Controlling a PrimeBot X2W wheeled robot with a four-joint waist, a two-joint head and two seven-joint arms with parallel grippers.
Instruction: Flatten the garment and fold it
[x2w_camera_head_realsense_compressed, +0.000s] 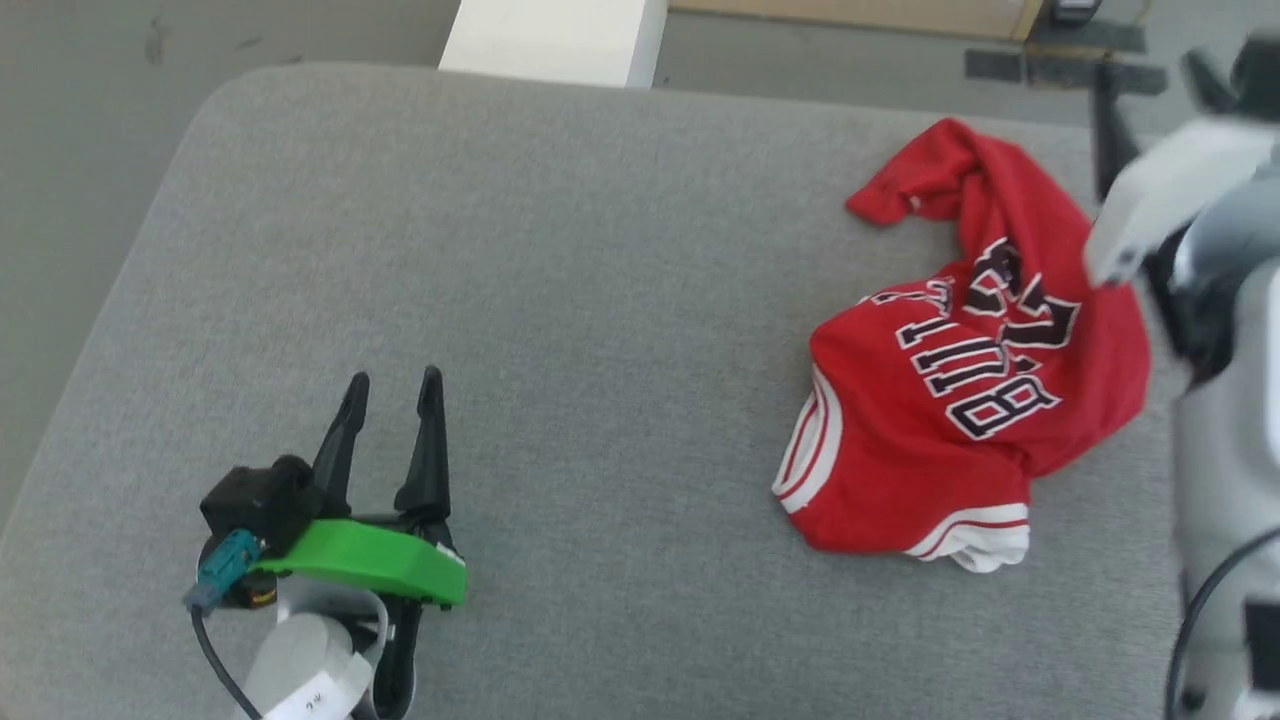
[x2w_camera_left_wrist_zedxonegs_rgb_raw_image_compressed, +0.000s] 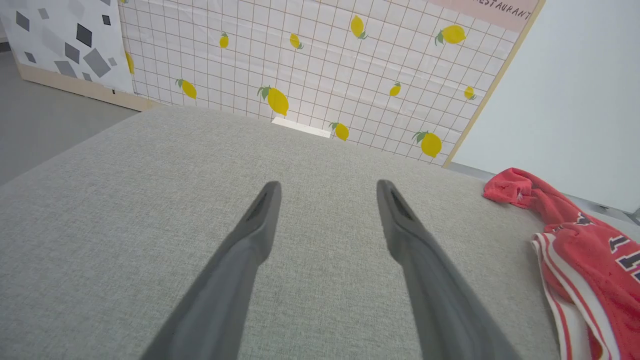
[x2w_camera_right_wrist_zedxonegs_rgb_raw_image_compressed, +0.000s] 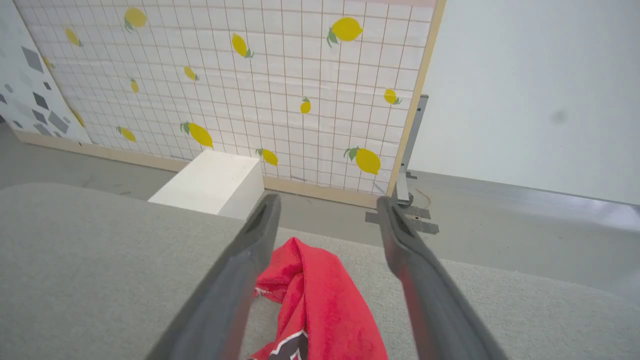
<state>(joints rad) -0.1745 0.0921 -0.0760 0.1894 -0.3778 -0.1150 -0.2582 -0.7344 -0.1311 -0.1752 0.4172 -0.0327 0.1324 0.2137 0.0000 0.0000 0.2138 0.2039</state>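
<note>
Right wrist view: I see my right hand (x2w_camera_right_wrist_zedxonegs_rgb_raw_image_compressed: 327, 207) spread wide, empty, over the crumpled garment (x2w_camera_right_wrist_zedxonegs_rgb_raw_image_compressed: 320, 300); my left hand (x2w_camera_head_realsense_compressed: 394, 380), open too, sits well apart.

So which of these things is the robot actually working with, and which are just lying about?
For the job: the crumpled red garment, the grey padded surface it lies on, the left gripper and right gripper, both open.
Just lying about: the white box past the far edge, the lemon-print panel, the grey-patterned panel.
</note>
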